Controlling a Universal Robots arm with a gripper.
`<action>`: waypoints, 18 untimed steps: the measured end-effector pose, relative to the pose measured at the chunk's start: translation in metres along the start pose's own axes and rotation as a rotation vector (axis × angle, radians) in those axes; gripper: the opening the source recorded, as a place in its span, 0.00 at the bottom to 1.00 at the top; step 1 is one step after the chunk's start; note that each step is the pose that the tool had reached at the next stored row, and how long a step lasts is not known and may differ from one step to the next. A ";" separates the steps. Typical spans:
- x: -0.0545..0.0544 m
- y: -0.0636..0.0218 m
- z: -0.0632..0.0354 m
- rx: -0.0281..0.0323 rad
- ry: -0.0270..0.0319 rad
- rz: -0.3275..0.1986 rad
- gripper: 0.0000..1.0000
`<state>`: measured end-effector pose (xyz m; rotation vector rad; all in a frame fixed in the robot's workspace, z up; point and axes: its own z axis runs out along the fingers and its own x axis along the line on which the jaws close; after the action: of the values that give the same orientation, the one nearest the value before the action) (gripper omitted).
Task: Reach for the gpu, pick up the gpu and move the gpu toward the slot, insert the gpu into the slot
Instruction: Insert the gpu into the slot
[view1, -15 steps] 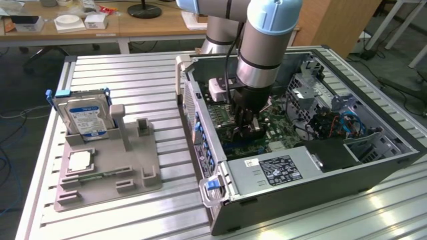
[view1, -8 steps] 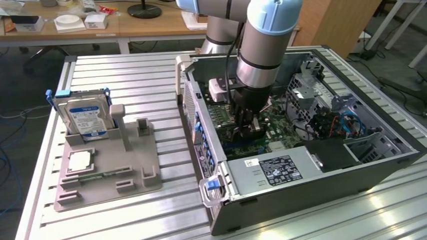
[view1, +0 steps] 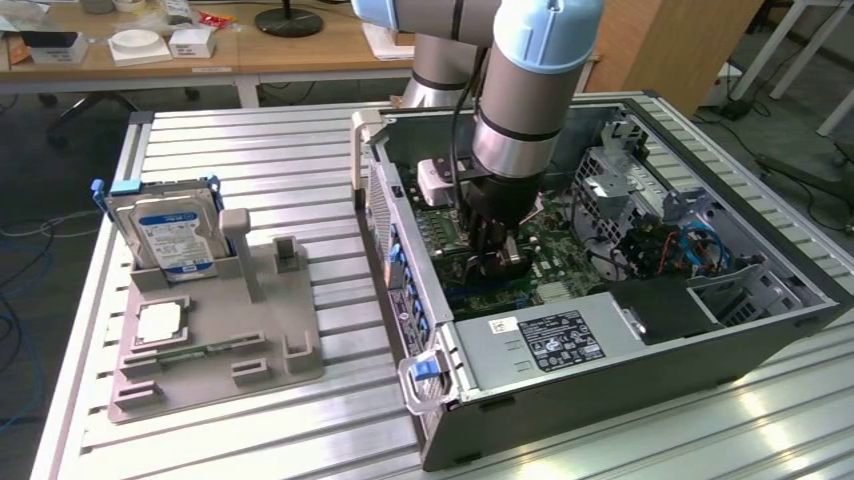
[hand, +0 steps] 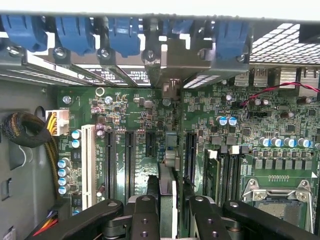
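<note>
One card, the gpu (hand: 168, 187), is clamped edge-on between the fingers (hand: 145, 215) of the gripper (hand: 168, 212), which is closed about halfway around it. In the wrist view the card is seen standing upright over the green motherboard (hand: 150, 125), lined up with a dark slot (hand: 190, 155) area; whether its edge is seated cannot be told. In the exterior view the gripper (view1: 497, 262) is lowered inside the open case (view1: 441, 400), and the card is largely hidden behind it.
</note>
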<state>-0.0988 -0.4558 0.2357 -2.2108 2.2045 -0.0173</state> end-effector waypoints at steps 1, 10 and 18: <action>0.000 0.0000 0.0001 -0.0001 0.0000 0.000 0.28; 0.000 0.0000 0.0008 0.0000 -0.0007 0.000 0.28; 0.000 0.0000 -0.0018 0.0000 -0.0025 0.000 0.28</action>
<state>-0.0988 -0.4557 0.2375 -2.2099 2.2030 -0.0146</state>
